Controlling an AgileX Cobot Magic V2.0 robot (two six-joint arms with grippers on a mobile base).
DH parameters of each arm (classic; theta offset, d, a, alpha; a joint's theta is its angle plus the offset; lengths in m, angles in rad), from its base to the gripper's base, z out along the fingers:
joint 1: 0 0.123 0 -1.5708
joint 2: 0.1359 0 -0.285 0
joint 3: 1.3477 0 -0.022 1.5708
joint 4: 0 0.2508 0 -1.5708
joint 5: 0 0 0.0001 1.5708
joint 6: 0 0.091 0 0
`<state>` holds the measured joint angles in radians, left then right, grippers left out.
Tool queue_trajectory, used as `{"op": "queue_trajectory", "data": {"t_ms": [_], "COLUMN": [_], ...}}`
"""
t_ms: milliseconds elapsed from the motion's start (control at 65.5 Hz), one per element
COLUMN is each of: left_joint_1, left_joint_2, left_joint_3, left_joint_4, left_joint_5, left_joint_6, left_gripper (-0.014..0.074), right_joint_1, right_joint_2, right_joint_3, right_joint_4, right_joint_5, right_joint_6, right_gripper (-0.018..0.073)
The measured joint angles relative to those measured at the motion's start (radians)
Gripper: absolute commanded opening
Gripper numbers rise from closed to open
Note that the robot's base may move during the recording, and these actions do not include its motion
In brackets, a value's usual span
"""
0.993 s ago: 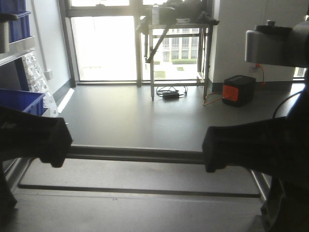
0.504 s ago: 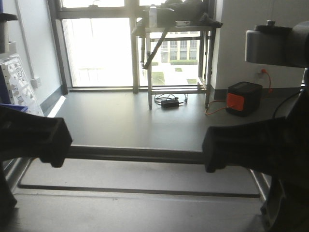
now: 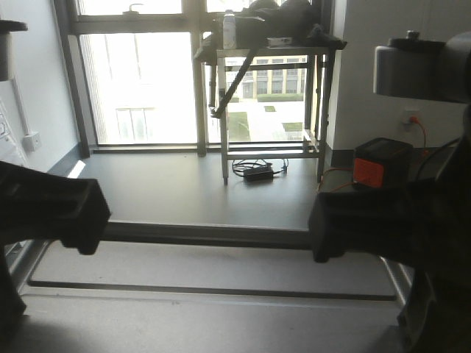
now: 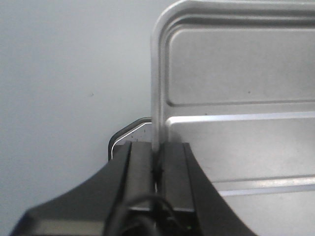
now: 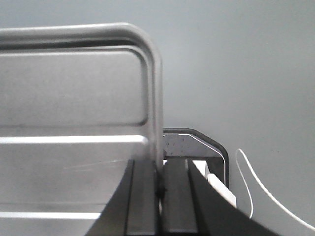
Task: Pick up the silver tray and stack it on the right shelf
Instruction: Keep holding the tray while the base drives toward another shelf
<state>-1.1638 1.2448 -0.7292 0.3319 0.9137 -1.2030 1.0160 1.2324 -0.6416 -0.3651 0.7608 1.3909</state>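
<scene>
One silver tray (image 4: 236, 98), gripped twice.
Left gripper (image 4: 158, 150) clenched on its left rim, right gripper (image 5: 158, 167) on its right rim.

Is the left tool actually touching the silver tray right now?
Touching. The left wrist view shows the left tool shut on the silver tray, its side rim pinched with no visible gap.

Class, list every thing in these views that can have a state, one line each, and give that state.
silver tray, held roughly level between both arms, gripped at its two side rims.
left end effector, shut on the tray's side rim.
right end effector, shut on the tray's opposite side rim.
bottle, upright on the steel table.
</scene>
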Motion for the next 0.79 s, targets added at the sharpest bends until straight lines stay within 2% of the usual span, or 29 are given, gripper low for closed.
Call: {"op": "queue_trajectory", "data": {"t_ms": [794], "left_joint_1": [0.000], "left_joint_2": [0.000], "left_joint_3": [0.000], "left_joint_4": [0.000], "left_joint_5": [0.000], "left_joint_6": [0.000], "left_gripper": [-0.0092], "right_joint_1": [0.000], "right_joint_2": [0.000], "right_joint_3": [0.000], "right_joint_4": [0.000], "right_joint_5": [0.000], "right_joint_6": [0.000], "right_gripper": [0.0056]}}
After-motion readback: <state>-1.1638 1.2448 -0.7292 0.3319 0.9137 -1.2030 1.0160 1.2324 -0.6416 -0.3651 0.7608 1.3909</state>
